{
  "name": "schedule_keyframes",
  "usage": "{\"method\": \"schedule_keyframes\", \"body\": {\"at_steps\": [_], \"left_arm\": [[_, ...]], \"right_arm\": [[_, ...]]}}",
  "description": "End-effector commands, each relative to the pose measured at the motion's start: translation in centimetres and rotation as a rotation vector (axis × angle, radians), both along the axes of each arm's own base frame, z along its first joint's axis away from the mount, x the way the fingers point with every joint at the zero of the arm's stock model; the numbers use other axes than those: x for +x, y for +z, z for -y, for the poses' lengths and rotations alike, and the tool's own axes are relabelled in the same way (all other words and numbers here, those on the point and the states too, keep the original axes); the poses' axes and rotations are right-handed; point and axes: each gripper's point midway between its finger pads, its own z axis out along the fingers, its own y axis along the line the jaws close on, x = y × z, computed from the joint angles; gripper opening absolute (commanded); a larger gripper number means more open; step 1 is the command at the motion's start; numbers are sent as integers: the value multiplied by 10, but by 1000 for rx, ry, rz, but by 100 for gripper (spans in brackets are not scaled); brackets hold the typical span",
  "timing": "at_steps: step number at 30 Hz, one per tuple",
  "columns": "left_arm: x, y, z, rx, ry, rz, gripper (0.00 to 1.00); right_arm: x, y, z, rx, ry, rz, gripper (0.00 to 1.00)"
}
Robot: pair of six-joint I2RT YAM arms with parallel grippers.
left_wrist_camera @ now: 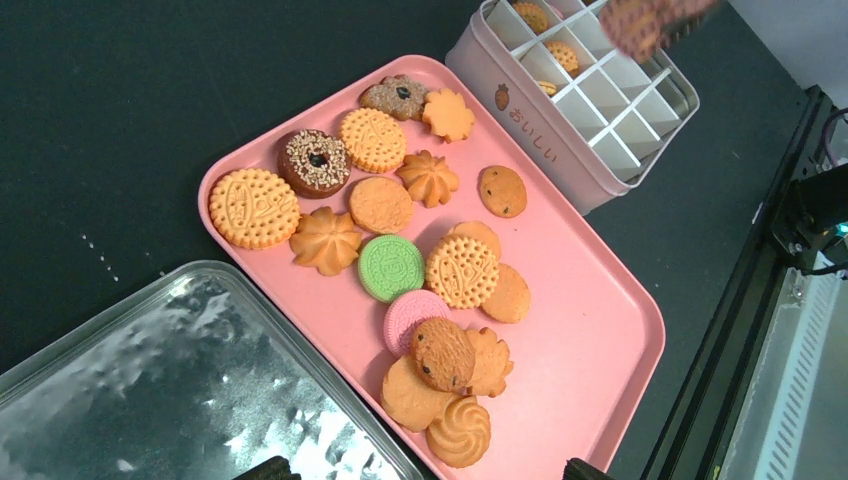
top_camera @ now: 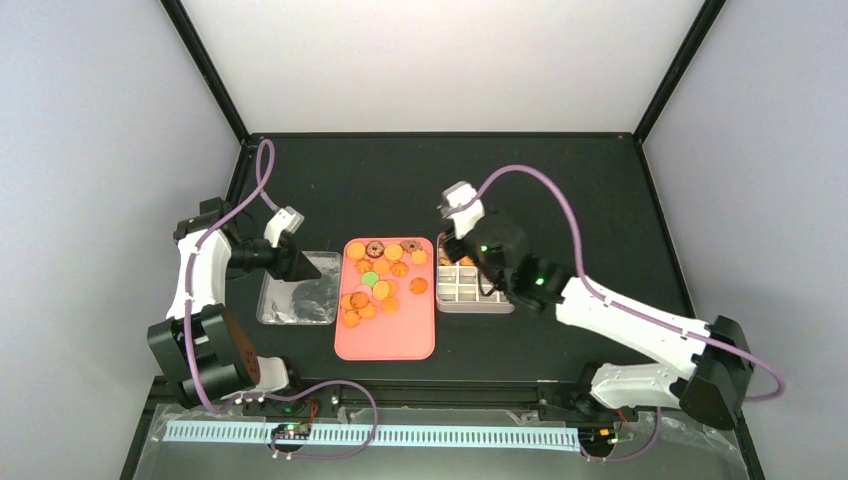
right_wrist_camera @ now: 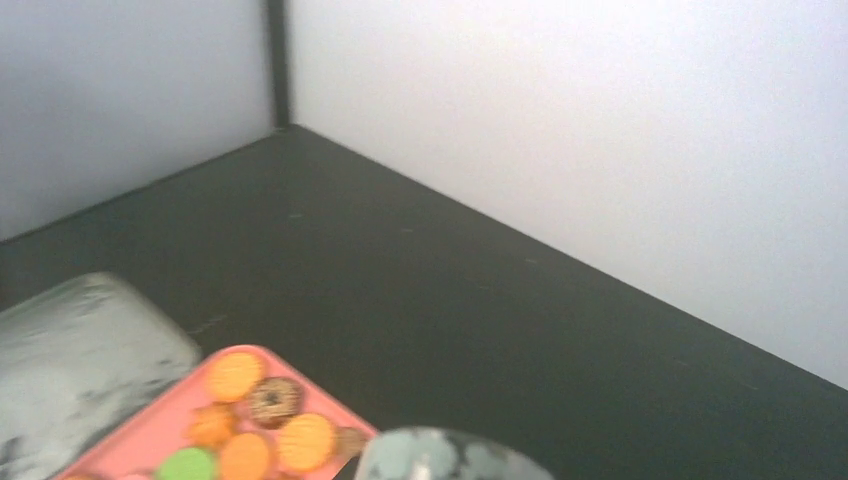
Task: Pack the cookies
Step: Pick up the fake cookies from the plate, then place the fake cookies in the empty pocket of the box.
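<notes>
Right under our left wrist camera lies a shiny silver lid (left_wrist_camera: 170, 390). It sits just beside the pink tray (left_wrist_camera: 600, 340). Our left gripper (top_camera: 300, 262) hangs over this lid. Its fingers stand wide apart and hold nothing.

Most of the cookies (left_wrist_camera: 440, 270) lie in a loose heap on the pink tray. We see golden rounds, flower shapes, a green one, a pink one and a brown ring with sprinkles. A few cookies are already in the little boxes of the white tin (left_wrist_camera: 560, 150). The tin stands right next to the far end of the tray.

Our right gripper (top_camera: 462, 262) is above the tin. In the left wrist view we see a blurry cookie (left_wrist_camera: 635, 22) up in the air over the tin. We think the right fingers are pinched on it, though that part is fuzzy. The right wrist camera does not show its own fingers.

So we think the step now is dropping this cookie into the tin. Next, we need to bring it down over an empty little box, not a full one. Then we let go gently and reach for another cookie on the tray.
</notes>
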Motion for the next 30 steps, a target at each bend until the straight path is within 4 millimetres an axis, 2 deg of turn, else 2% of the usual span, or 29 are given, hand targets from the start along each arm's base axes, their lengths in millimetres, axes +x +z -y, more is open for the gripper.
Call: {"method": "schedule_keyframes", "body": {"at_steps": [1,4,7,15,19,22,30], "left_arm": [[-1,10,3,-18,-15,44,71],[0,10,3,-22,-16,42,71],[0,11,3,-22,-16,43,71],[-1,12,3,-19,-21,43,71],[-1,11,3,-22,-22,40,71],[-1,9,3,-19,-23,39,71],[-2,7,3,-17,-25,35,71]], "right_arm": [[24,3,56,3,-147,19,1],[34,-7,81,1,-215,2,1],[36,-16,91,10,-242,-14,3],[38,-36,94,-9,-257,-44,10],[39,-40,93,-11,-256,-50,16],[39,-42,91,-16,-254,-51,24],[45,-38,91,-20,-259,-33,29]]}}
